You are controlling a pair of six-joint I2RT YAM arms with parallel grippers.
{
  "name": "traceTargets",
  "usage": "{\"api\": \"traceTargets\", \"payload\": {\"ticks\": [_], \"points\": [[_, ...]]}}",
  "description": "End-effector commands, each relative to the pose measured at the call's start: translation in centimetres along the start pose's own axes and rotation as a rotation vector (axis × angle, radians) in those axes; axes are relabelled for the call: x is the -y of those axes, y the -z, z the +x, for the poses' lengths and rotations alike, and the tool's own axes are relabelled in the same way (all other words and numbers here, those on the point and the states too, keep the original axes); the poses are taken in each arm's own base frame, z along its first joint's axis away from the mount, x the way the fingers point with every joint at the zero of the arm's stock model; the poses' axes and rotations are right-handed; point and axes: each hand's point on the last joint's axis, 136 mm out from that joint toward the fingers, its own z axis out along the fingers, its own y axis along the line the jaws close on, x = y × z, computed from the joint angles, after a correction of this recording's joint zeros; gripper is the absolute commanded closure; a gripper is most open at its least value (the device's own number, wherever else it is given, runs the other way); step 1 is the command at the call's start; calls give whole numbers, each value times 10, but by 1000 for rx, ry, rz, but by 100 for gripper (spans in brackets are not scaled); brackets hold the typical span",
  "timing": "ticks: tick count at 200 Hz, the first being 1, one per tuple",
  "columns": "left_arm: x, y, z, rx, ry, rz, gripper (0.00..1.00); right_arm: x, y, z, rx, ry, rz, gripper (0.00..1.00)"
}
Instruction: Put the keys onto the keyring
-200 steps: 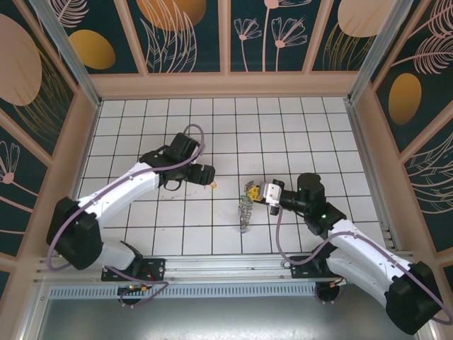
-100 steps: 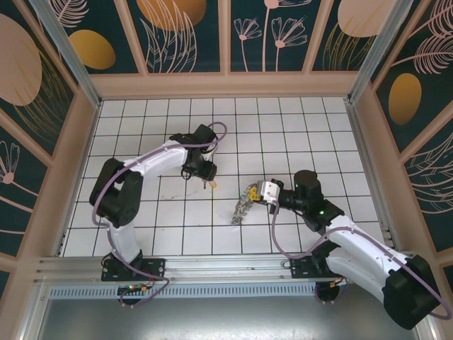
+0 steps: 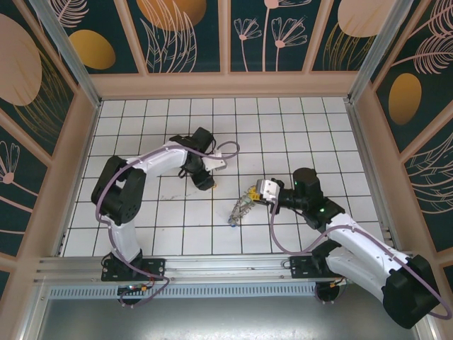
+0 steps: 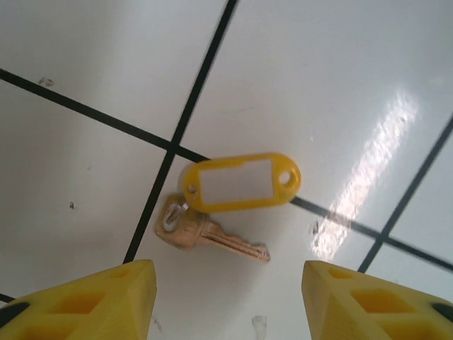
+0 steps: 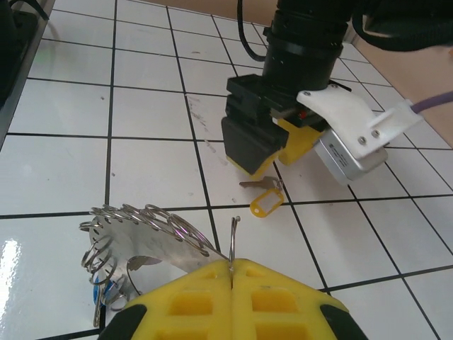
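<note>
Left wrist view: the left tool (image 4: 226, 294) stands with its yellow fingers (image 4: 106, 297) apart, gripping nothing, above the white tiled bench (image 4: 340, 71). A brass key (image 4: 209, 239) with a yellow tag (image 4: 241, 183) lies flat on the bench just ahead of the gap between them, clear of both. Right wrist view: the right tool (image 5: 232, 273) is pinched closed on the thin wire of the keyring (image 5: 145, 230), its metal strip lined with silvery rings near the tagged key but apart from it.
</note>
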Motion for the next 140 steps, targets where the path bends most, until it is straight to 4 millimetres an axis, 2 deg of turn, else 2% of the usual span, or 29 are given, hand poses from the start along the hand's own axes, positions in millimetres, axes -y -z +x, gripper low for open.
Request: {"api": "traceTargets", "payload": {"ticks": [1, 15, 39, 69, 89, 126, 130, 140], "points": [[1, 12, -17, 144, -239, 33, 44, 8, 5, -20, 46, 40, 15, 100], [-10, 18, -27, 210, -254, 10, 44, 7, 5, -20, 46, 39, 11, 100], [-18, 15, -27, 217, -336, -12, 44, 7, 5, -19, 49, 38, 12, 100], [-8, 2, -27, 235, -443, 61, 44, 6, 5, -18, 52, 35, 12, 100], [-5, 3, -32, 277, -454, 78, 44, 5, 6, -16, 46, 34, 13, 100], [-4, -4, -24, 268, -449, 74, 44, 4, 7, -15, 47, 32, 18, 100], [-4, -4, -23, 266, -449, 73, 44, 11, 9, -11, 37, 22, 43, 100], [-5, -6, -19, 255, -445, 72, 44, 11, 9, -10, 36, 20, 42, 100]]}}
